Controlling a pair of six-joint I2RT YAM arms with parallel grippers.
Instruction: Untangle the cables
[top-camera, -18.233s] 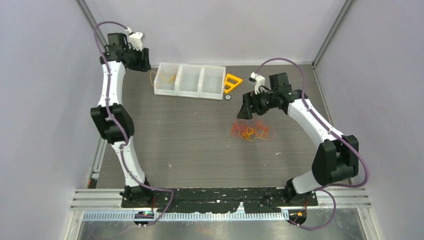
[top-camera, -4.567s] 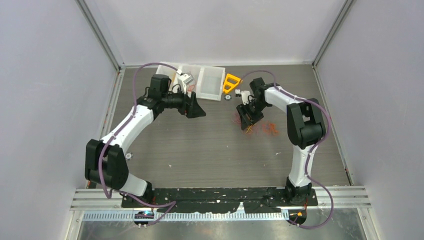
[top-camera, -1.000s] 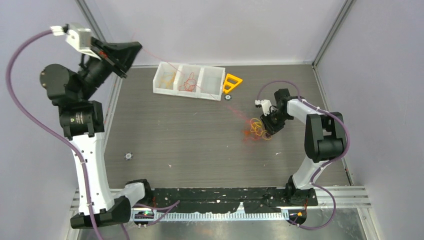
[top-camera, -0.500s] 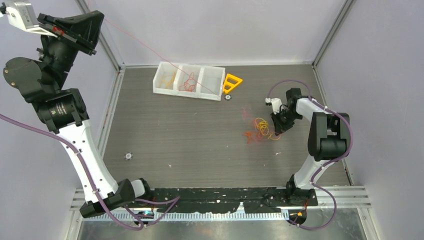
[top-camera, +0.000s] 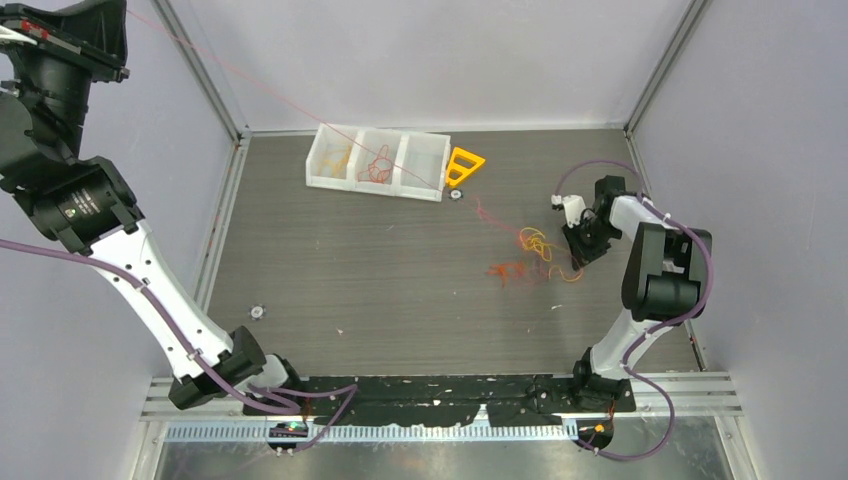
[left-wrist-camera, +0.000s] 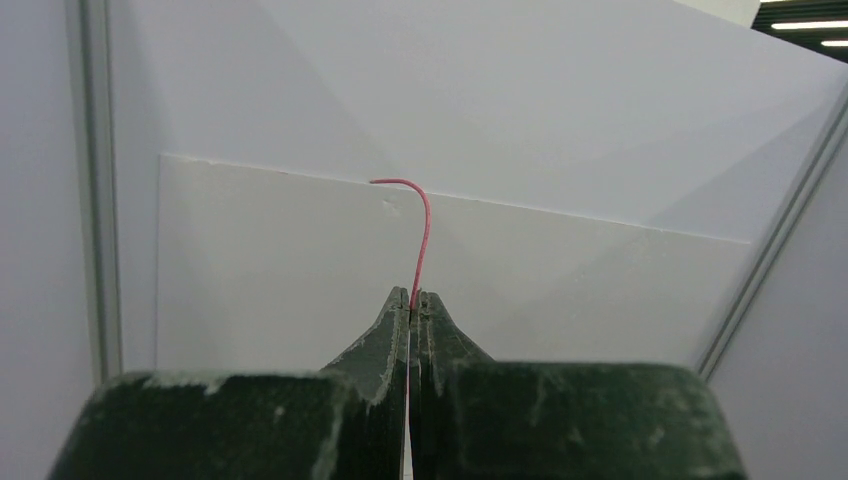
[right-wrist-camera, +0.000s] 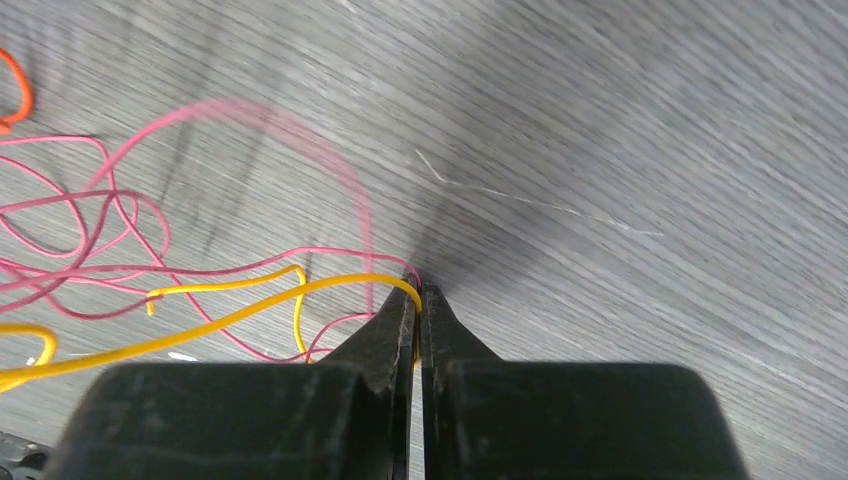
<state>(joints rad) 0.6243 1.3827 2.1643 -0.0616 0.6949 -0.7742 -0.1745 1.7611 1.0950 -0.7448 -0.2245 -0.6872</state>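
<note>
this is a robotics lab test cell. two white-and-black robot arms, the left arm (top-camera: 150, 290) and the right arm (top-camera: 660, 270), stand bolted to a black base plate (top-camera: 440, 388) on an aluminium rail (top-camera: 690, 395) at the near edge of a grey wood-grain bench (top-camera: 380, 290). plain pale walls (top-camera: 450, 60) framed by aluminium posts (top-camera: 200, 70) box the bench in on three sides. thick purple cables (top-camera: 60, 252) run along the arms, a white three-compartment bin (top-camera: 375, 187) sits at the back, and ceiling strip lights (left-wrist-camera: 800, 20) show past a wall panel.

pink cable (right-wrist-camera: 240, 106) loop motion-blurred, left arm (top-camera: 70, 190) cut off at corner
</note>
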